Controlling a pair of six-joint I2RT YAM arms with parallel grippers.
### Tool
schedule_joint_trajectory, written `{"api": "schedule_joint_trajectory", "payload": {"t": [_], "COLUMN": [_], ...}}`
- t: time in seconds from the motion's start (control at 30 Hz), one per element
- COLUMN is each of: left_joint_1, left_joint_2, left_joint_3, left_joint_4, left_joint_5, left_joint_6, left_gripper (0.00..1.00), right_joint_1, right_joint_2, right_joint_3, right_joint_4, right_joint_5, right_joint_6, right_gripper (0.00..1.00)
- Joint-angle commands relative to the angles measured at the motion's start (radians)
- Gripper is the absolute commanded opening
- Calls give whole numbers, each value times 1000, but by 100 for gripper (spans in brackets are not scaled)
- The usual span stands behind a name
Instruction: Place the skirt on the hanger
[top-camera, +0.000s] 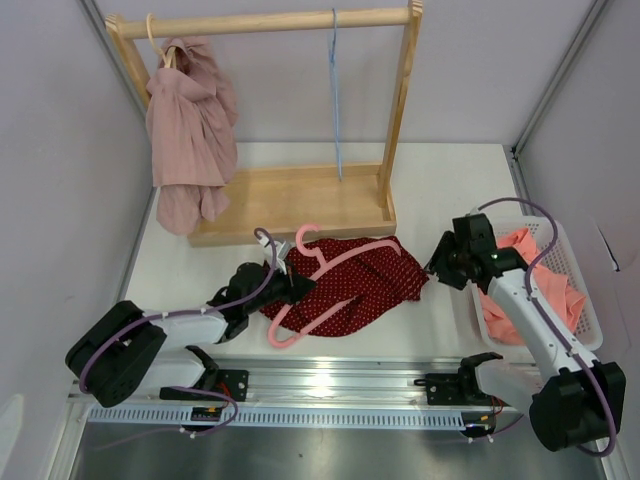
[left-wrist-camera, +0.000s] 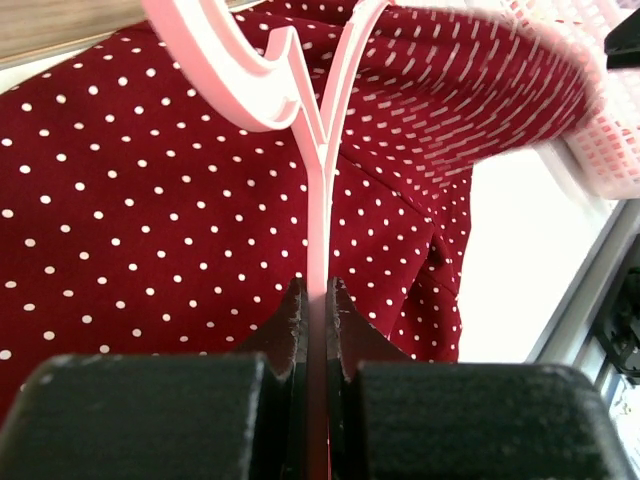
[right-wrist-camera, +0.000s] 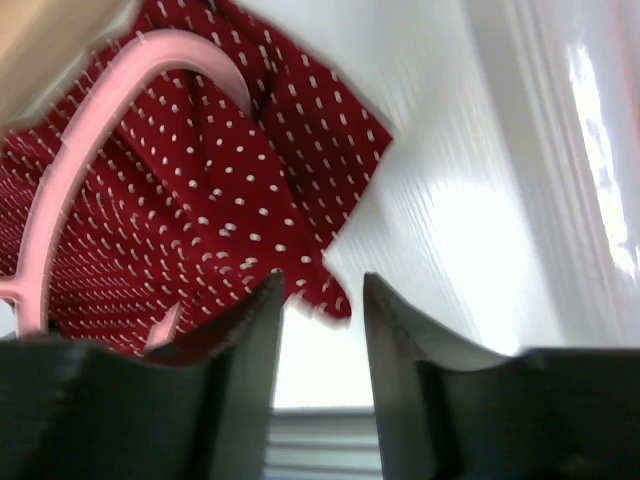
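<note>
A red skirt with white dots (top-camera: 360, 285) lies crumpled on the white table in front of the wooden rack. A pink plastic hanger (top-camera: 325, 270) lies across it. My left gripper (top-camera: 296, 287) is shut on the hanger's bar, which runs up between the fingers in the left wrist view (left-wrist-camera: 318, 200) over the skirt (left-wrist-camera: 130, 210). My right gripper (top-camera: 436, 265) is open and empty, just right of the skirt's right edge. In the right wrist view the skirt (right-wrist-camera: 210, 210) and the hanger's curve (right-wrist-camera: 100, 130) lie ahead of the open jaws (right-wrist-camera: 320, 295).
A wooden clothes rack (top-camera: 300, 200) stands at the back with a pink garment (top-camera: 190, 130) on its left end and a blue hanger (top-camera: 336, 90) hanging from the rail. A white basket (top-camera: 580, 290) with a coral cloth (top-camera: 530, 290) sits at the right.
</note>
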Motion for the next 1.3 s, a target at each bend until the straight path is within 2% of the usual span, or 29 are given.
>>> {"api": "schedule_joint_trajectory", "payload": {"t": [0.0, 0.07, 0.17, 0.23, 0.3, 0.33, 0.43, 0.47, 0.57, 0.63, 0.8, 1.1, 1.27], "left_joint_1": [-9, -9, -11, -11, -11, -11, -12, -11, -12, -11, -11, -11, -11], "left_joint_2": [10, 13, 23, 27, 27, 27, 24, 27, 32, 36, 39, 42, 44], "left_joint_3": [-18, -26, -25, -25, -26, -26, -23, -22, -14, -14, -6, 15, 21], "left_joint_4": [-14, -8, -8, -7, -5, -6, -13, -14, -19, -16, -23, -48, -63], "left_joint_5": [-64, -66, -70, -64, -67, -67, -67, -66, -75, -84, -80, -80, -77], "left_joint_6": [62, 62, 63, 63, 63, 62, 59, 59, 48, 37, 33, 33, 34], "left_gripper": [0, 0, 0, 0, 0, 0, 0, 0, 0, 0, 0, 0, 0], "right_joint_1": [89, 185, 345, 460, 538, 630, 753, 831, 937, 971, 1043, 1112, 1140], "right_joint_2": [-70, -94, -101, -105, -69, -49, 63, 94, 232, 333, 458, 603, 660], "right_joint_3": [2, 8, 24, -5, -10, -7, 28, 38, 79, 93, 113, 122, 143], "right_joint_4": [-15, -24, -4, 101, 201, 235, 348, 376, 457, 520, 666, 763, 754], "right_joint_5": [160, 226, 296, 289, 293, 304, 358, 375, 445, 480, 556, 613, 632], "right_joint_6": [7, 50, 110, 122, 104, 90, 18, -6, -69, -104, -167, -178, -160], "right_gripper": [55, 61, 60, 59, 54, 54, 54, 54, 52, 51, 53, 52, 50]}}
